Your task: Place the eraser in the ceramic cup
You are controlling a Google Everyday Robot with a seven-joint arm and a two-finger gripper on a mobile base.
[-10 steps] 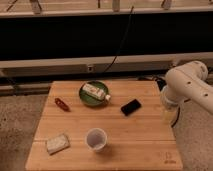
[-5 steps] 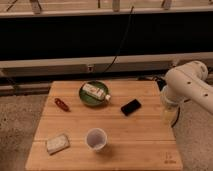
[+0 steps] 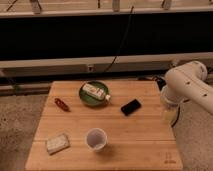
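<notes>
Pale wooden slatted worktop point(image 3: 142, 147) on speckled floor, dark wall and hanging black cable point(image 3: 122, 45) behind. Small flat black rectangular eraser point(image 3: 130, 106) lying free right of centre, set at an angle, not yet lifted. Small round whitish ceramic cup point(image 3: 96, 139) upright near front edge, well apart from eraser, mouth unobstructed. White robot arm point(image 3: 187, 87) at right side, pincer point(image 3: 169, 114) hanging low over right edge of worktop, near eraser but not touching it; released or clenched: cannot tell. Task judged at its start, approach and grasp both outstanding. Likely faults: thin, flat block offering little height to grip, hence slipping or skidding across smooth wood under a shallow or off-axis closure; length of block roughly matching width of cup mouth, hence catching on rim or tipping the light cup unless lowered end-first. Round green plate point(image 3: 85, 100) bearing white-and-orange oblong package point(image 3: 96, 91) near eraser, to its upper left, close enough to be nudged on a wide approach. Small red elongated object point(image 3: 62, 104) and pale grey-white square pad point(image 3: 57, 142) at left, off the path from eraser to cup.
</notes>
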